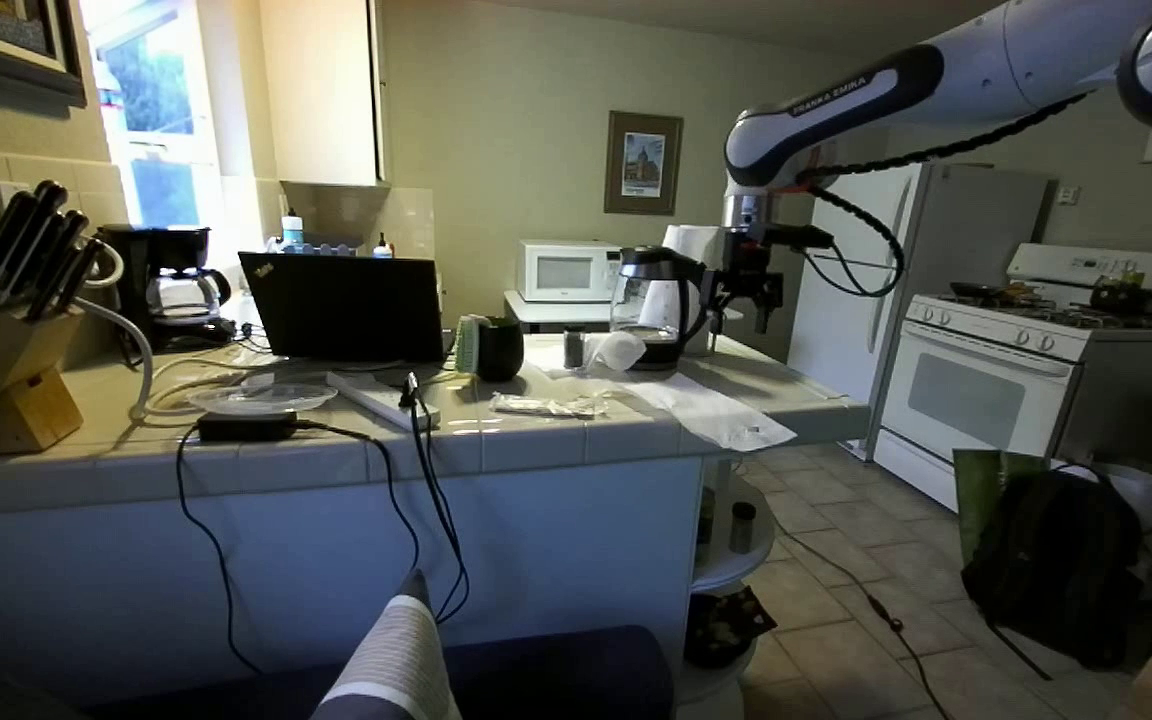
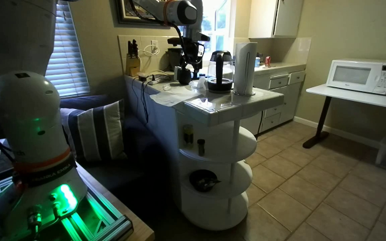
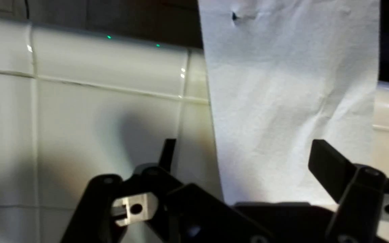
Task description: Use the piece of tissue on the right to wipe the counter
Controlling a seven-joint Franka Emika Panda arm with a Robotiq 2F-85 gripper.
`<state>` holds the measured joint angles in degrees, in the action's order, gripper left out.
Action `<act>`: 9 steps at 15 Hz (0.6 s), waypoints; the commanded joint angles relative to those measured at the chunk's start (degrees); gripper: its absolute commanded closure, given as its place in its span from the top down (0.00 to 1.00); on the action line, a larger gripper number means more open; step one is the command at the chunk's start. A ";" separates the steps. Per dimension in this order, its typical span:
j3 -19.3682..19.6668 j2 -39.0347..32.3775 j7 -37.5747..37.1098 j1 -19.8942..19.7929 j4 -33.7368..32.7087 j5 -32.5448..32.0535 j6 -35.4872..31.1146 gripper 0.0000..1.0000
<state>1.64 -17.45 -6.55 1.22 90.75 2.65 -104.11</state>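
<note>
- The hand (image 3: 244,153) hangs above the counter (image 3: 113,94), fingers (image 3: 331,168) spread wide, holding nothing.
- The tissue (image 3: 282,101) lies below it and runs out ahead, over the counter's edge. The step in hand looks like the grasp, with the wipe not yet done.
- One finger is over bare counter, the other over tissue. Closing here may catch just a margin, or skid across, because the sheet lies nearly flat.
- Closing too high would pinch air; dropping too low could jam the fingertips against the hard counter.
- Ahead of the hand, near the overhanging end, a dark spot (image 3: 234,16) looks like a hole; a sharp tug might start a rip there.
- With that end unsupported, a clumsy nudge outward could send the tissue off the edge.
- The kettle (image 2: 219,68) stands near the hand; a wide sideways sweep might knock it.
- Past the kettle from the hand is a jar (image 1: 574,347). I cannot tell whether it rests on the tissue; if so, dragging the sheet could topple it.
- A clear wrapper (image 1: 548,405), off to the hand's side beside the tissue, could snag a wipe that way.
</note>
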 commanded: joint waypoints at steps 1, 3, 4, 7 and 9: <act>2.01 2.01 -1.95 -1.99 3.76 -2.40 4.49 1.00; 3.19 4.16 -1.67 -3.03 7.80 -3.57 2.52 1.00; 3.53 5.15 -1.01 -3.64 9.93 -3.71 0.28 1.00; 3.44 3.29 0.28 -4.70 7.76 -2.27 -0.96 1.00; 3.66 5.21 1.00 -5.42 10.76 -2.16 -3.76 1.00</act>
<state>5.58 -12.19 -5.53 -3.93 101.66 0.55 -108.01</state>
